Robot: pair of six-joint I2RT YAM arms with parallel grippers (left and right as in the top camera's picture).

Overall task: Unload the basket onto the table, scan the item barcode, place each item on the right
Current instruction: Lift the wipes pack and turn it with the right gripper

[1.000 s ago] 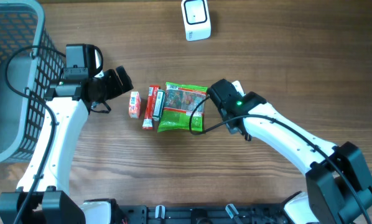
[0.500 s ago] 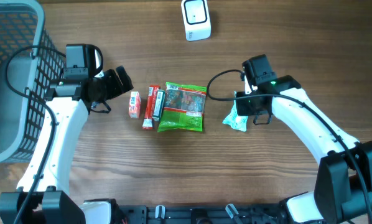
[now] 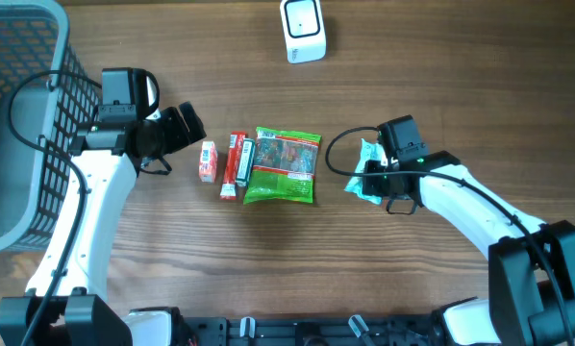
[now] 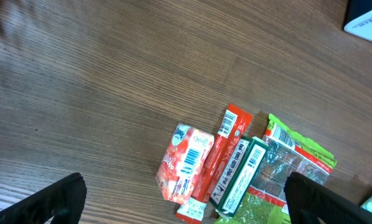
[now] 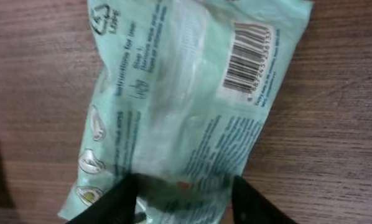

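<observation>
Right pincer (image 5: 186,200): its two dark fingers stand apart over the near end of the mint packet (image 5: 173,106). Whether the tips press on the film is hard to tell from the wrist view.
Mint packet: lies flat on the desk (image 3: 461,77), at 3 o'clock of the green bag (image 3: 283,165) and clear of it. The right arm partly covers it in the overhead view.
Barcode (image 5: 245,65): faces up on a white patch, at 1 o'clock on the packet in the wrist view, at the end away from the fingers.
Scanner (image 3: 304,29): white, at 12 o'clock of the row of goods, well apart from the packet.
Left pincer (image 3: 189,128): spread wide and holding nothing, at 10 o'clock of the red box (image 3: 208,160).
Row of goods: the red box, a red stick pack (image 3: 235,165), a dark green stick pack (image 3: 246,163) and the green bag lie side by side, touching or nearly so.
Basket (image 3: 52,96): grey mesh, at the 9 o'clock edge of the desk.
</observation>
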